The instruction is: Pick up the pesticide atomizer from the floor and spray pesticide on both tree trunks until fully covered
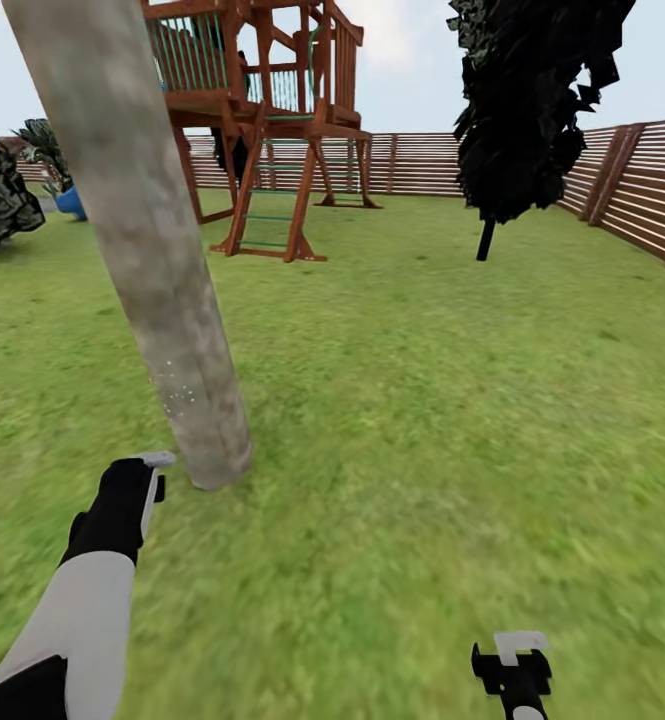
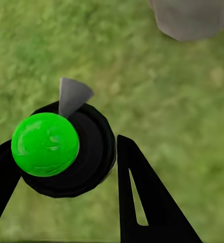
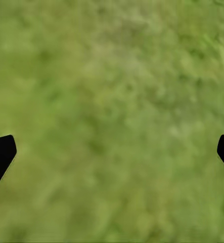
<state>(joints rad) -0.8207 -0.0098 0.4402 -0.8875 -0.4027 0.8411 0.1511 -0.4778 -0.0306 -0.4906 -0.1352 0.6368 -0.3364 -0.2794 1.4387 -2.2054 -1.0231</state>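
Clamped between the two black fingers of the left gripper point(image 2: 66, 167) is the pesticide atomizer point(image 2: 66, 152), seen end-on in the left wrist view: a black round body with a bright green ball on top, its long axis running toward that camera. Its grey nozzle point(image 2: 72, 95) points at the tree trunk point(image 1: 142, 250), whose base lies just beyond on the grass point(image 1: 422, 420). Fine white specks dot the lower bark. Well away from the trunk, the right gripper point(image 3: 112, 152) hangs over bare lawn with its fingers spread wide, holding nothing.
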